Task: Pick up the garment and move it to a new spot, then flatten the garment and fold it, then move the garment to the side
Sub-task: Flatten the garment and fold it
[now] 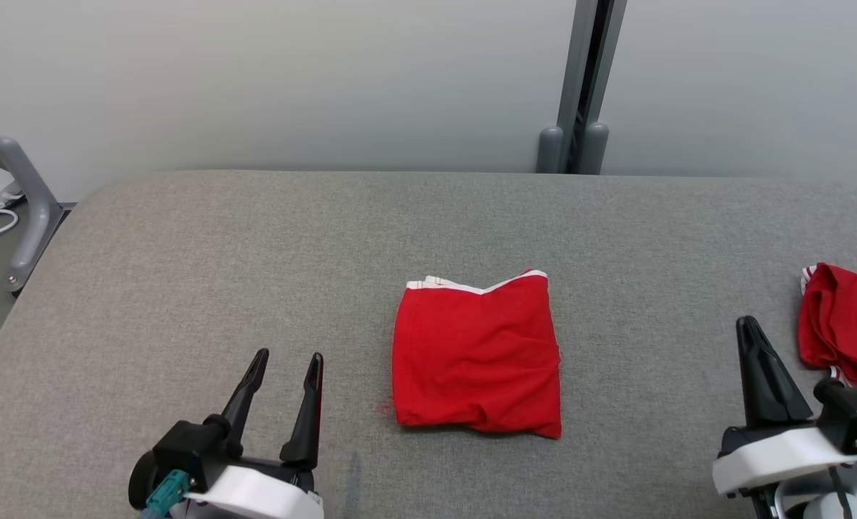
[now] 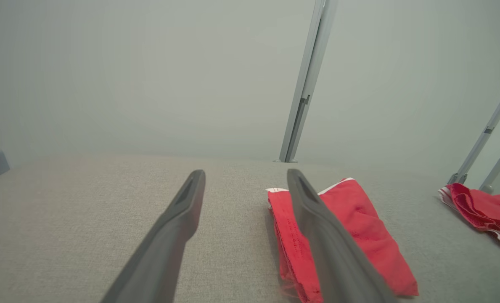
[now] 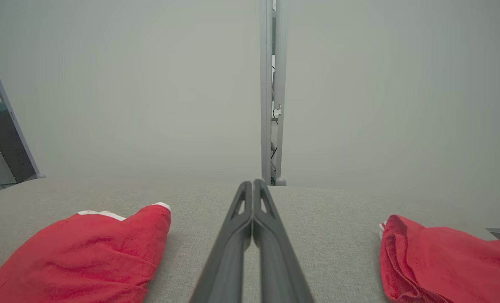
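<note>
One folded red fabric garment with white trim (image 1: 475, 357) lies flat near the middle of the grey fabric-covered desk (image 1: 255, 252), a touch toward 6 o'clock. It is a compact near-square packet with the white-edged hem on its 12 o'clock side. The fold looks done, so what remains is probably shifting it to the side. The left pincer (image 1: 289, 355) sits at 7 o'clock, jaws spread wide and empty, near the packet's 9 o'clock edge but apart from it, probably parked ready to pinch that edge. The right pincer (image 1: 749, 331) is at 4 o'clock, fingers pressed together, holding nothing, well apart from the packet. It sits between the packet and a bunched red garment with white stripes (image 1: 842, 328) at 3 o'clock, cut off by the frame. Can't tell if that one is finished or waiting. Both pincers are raised and off the cloth, which reads as a pause between steps. Count: two red garments, one folded, one bunched; two pincers, one open, one closed; one desk; one grey metal post (image 1: 579, 86) at 12 to 1 o'clock behind.
</note>
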